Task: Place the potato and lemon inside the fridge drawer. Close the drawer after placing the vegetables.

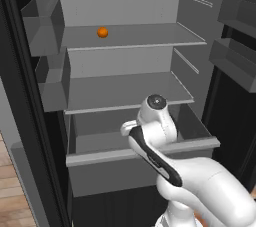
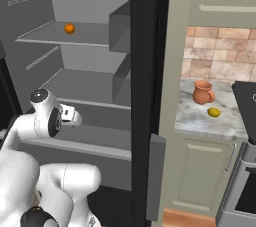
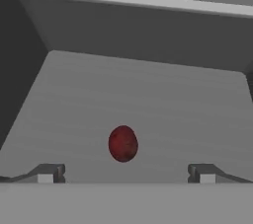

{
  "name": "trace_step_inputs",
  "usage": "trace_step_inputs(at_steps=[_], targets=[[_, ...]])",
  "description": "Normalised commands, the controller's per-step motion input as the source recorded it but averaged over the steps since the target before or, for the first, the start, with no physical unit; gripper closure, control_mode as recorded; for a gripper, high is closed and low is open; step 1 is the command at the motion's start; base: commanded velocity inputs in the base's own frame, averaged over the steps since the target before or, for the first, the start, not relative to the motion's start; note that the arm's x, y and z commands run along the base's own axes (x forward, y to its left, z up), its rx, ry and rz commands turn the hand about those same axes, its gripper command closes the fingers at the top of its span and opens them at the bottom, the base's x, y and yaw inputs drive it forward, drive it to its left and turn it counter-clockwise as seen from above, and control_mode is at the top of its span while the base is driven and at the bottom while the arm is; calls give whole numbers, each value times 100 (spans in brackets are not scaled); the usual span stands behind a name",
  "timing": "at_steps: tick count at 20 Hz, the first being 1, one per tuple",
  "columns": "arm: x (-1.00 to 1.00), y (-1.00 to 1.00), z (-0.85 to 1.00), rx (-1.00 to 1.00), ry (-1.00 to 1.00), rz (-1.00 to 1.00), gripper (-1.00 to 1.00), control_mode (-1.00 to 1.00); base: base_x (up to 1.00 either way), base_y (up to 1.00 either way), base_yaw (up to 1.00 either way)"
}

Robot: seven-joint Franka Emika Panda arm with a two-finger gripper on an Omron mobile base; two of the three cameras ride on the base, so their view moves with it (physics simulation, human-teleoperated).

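the potato [image 3: 122, 143] lies on the floor of the fridge drawer [image 1: 142, 152], my gripper [image 3: 126, 173] spread wide and empty above it. i judge that half done. next i need the lemon [image 2: 214, 112], on the counter beside the terracotta jug [image 2: 202, 92], past the fridge's door edge.

White Franka arm [image 1: 200, 181], glossy rounded shells, fat bulbous links. Dark grey/black joint rings betw. segments; black stripe along forearm edge in left base view. Round dark cap w/ lighter centre on wrist joint [image 2: 54, 121]. End effector [image 3: 126, 173]: two small dark grey fingertips, blocky, lighter square pad faces at tips.
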Motion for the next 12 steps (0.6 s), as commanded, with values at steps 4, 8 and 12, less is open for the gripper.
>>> trace_step_inputs(at_steps=[4,8,12], targets=[[-48,-5,-1,2,-8,0,-100,-100,0,0,0],[-22,-2,0,2,-4,0,-100,100,-75,0,0],[0,0,0,0,0,0,-100,100,-100,-33,-6]])
